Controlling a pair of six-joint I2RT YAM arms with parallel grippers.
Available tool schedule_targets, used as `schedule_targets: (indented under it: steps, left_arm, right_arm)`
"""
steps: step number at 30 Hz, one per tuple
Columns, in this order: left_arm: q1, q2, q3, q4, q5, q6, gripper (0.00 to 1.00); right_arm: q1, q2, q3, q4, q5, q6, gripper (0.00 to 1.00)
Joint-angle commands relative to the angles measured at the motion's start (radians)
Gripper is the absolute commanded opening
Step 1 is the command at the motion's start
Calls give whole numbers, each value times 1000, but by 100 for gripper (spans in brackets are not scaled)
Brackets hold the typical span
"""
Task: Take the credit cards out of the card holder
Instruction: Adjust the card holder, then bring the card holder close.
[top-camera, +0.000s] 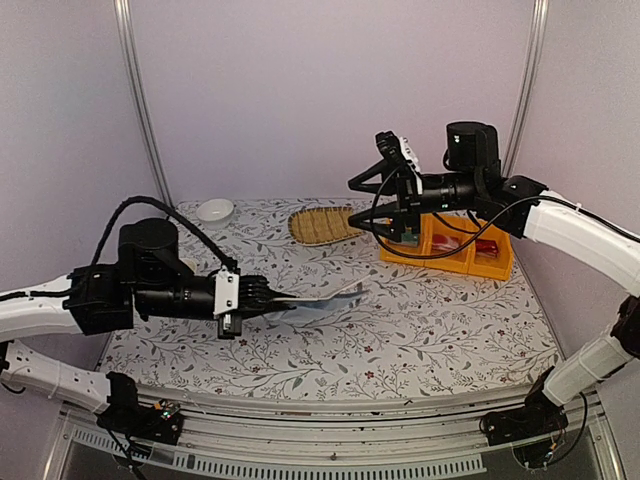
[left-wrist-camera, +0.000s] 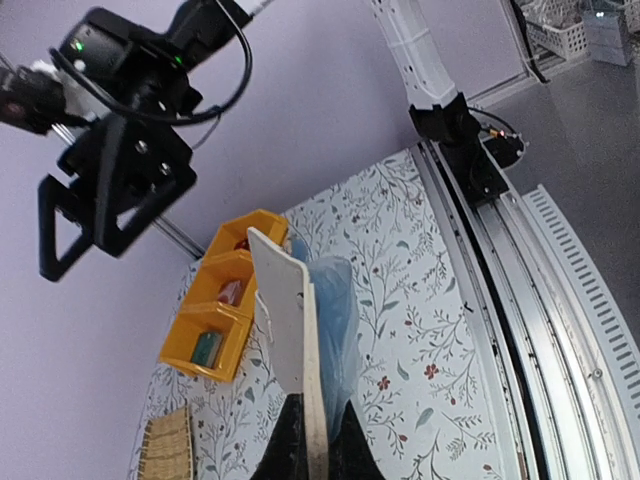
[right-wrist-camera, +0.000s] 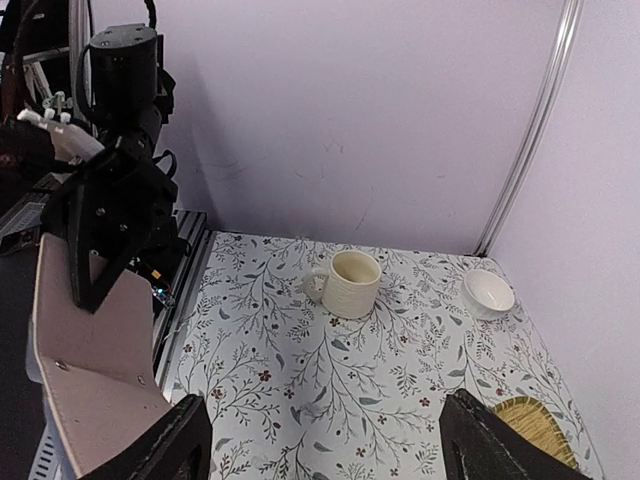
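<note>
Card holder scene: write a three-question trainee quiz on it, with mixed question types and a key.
1. True or false: the left gripper is shut on the card holder.
2. Multiple choice: the right gripper is A) wide open and empty, B) shut on the card holder, C) out of every view.
3. Short answer: what colour is the compartment bin on the right side of the table?

Key: 1 true; 2 A; 3 orange.

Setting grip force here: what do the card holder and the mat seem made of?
Card holder: matte tan sheet with small studs, probably leather or imitation; the bluish layer against it looks like glossy plastic. Mat: woven straw, ribbed strands.
</note>
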Motion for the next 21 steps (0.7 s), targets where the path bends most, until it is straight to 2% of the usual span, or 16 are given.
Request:
schedule_targets:
  steps: [1,5,7,11,13,16,21]
  left_arm:
    - [-2,-27,-29,201,75,5,0]
    - [-4,-21,-29,196,84,3,0]
    - [-3,-32,-42,231,36,-5,0]
    - [1,-81,-119,426,-78,-57,0]
    - [14,-108,-163,539,-46,-104,0]
    - [28,-121,-190,604,-32,-182,0]
    - [40,-109,-189,624,-97,-232,0]
  right_arm:
    - [63,45,21,-2,0,-43,80]
    - [98,86,39,-4,-63,-100,78]
    - [98,92,50,-26,-75,-111,76]
    - [113,78,32,-88,-153,-168,75]
    - [139,76,22,-130,-165,-225,74]
    - [170,78,26,-164,-206,-254,74]
    - [187,47,-8,-56,-302,-204,73]
